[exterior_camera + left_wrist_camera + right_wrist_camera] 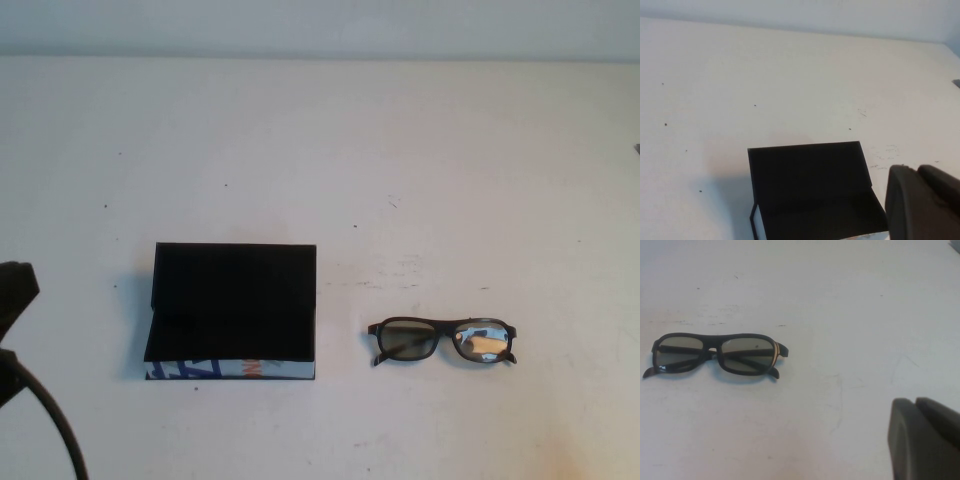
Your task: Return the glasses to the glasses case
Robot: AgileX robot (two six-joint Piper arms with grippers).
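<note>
Scuffed white surface (400, 150) holds the open black rectangular glasses case (232, 312); dark thin-framed glasses (441, 340) lie beside it. Left claw (922, 205) and right claw (925, 440) hover nearby, grip state unclear.

You have one black rectangular glasses case (232, 300) with its flap lid open, and one pair of dark thin-framed glasses (441, 340) — nothing doubled. Two grippers show — the left gripper (920, 205) and right gripper (927, 440), one each.

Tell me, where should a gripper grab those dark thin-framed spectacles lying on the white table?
Probably at the bridge of the dark thin-framed spectacles, coming straight down: they lie folded and flat, apart from the black case. Right gripper hovers nearby; left gripper sits by the case.
</note>
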